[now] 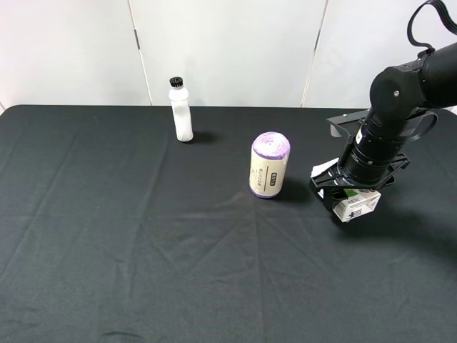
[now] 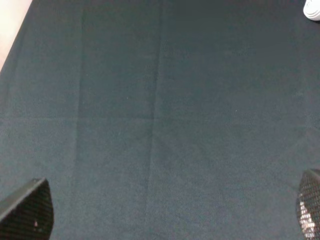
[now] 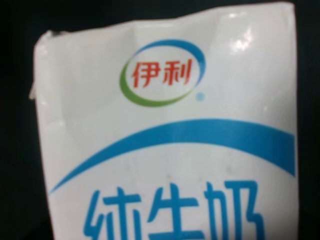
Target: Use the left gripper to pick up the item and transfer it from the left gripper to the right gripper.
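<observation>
The item, a small white drink carton point(image 1: 358, 207) with blue print, sits between the fingers of my right gripper point(image 1: 351, 200), low over the black table at the right. It fills the right wrist view point(image 3: 165, 140), showing a green and blue oval logo with red characters; the fingers do not show there. My left gripper point(image 2: 167, 210) is out of the exterior high view. In the left wrist view its fingertips point(image 2: 30, 212) stand wide apart over bare black cloth, holding nothing.
A white bottle with a black cap point(image 1: 181, 113) stands at the back left of centre; its base shows in the left wrist view point(image 2: 312, 10). A purple-topped roll point(image 1: 269, 166) stands just left of the right gripper. Black cloth point(image 1: 143, 236) covers the table.
</observation>
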Motion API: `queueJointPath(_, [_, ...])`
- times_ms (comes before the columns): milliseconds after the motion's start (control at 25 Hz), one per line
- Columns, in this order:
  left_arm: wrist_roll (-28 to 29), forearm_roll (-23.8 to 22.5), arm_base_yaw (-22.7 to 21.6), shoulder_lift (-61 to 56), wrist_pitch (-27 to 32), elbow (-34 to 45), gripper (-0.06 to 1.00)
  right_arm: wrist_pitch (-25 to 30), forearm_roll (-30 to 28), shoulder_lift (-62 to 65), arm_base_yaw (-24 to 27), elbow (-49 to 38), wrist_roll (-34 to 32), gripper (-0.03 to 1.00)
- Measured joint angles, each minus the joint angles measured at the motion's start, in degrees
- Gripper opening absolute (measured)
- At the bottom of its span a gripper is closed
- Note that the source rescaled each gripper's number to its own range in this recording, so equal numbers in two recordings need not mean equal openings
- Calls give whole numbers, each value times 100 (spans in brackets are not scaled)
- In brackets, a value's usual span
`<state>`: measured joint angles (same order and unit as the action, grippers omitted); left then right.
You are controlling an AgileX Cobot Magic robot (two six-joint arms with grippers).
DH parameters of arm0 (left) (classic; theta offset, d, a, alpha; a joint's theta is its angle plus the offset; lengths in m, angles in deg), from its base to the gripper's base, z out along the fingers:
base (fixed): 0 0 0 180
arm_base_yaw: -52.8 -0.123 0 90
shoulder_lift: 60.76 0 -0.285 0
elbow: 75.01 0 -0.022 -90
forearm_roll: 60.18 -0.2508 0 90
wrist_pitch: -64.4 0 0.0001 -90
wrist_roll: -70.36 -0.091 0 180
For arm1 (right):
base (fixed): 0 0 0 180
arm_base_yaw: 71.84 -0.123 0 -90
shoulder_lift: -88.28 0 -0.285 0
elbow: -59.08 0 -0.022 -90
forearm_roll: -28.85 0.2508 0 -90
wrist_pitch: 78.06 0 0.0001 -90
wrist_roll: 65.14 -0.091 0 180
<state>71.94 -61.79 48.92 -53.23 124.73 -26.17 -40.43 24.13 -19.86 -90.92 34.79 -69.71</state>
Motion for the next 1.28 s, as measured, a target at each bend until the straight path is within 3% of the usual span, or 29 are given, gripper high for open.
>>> queueJointPath(120, [0, 0, 0, 0, 0, 0, 96, -6, -11, 0, 0, 0, 0, 0])
queueJointPath(160, [0, 0, 0, 0, 0, 0, 96, -6, -18, 0, 0, 0, -6, 16])
queueJointPath(200, [0, 0, 0, 0, 0, 0, 96, -22, -24, 0, 0, 0, -23, 48])
queueJointPath(240, [0, 0, 0, 0, 0, 0, 96, -27, -29, 0, 0, 0, -81, 66])
queueJointPath(280, [0, 0, 0, 0, 0, 0, 96, -27, -29, 0, 0, 0, -134, 80])
queueJointPath(360, [0, 0, 0, 0, 0, 0, 96, -27, -29, 0, 0, 0, -160, 93])
queueJointPath(720, [0, 0, 0, 0, 0, 0, 96, 46, -29, 0, 0, 13, -209, 100])
queueJointPath(1280, [0, 0, 0, 0, 0, 0, 96, 1641, 128, 1307, 0, 432, -297, 100])
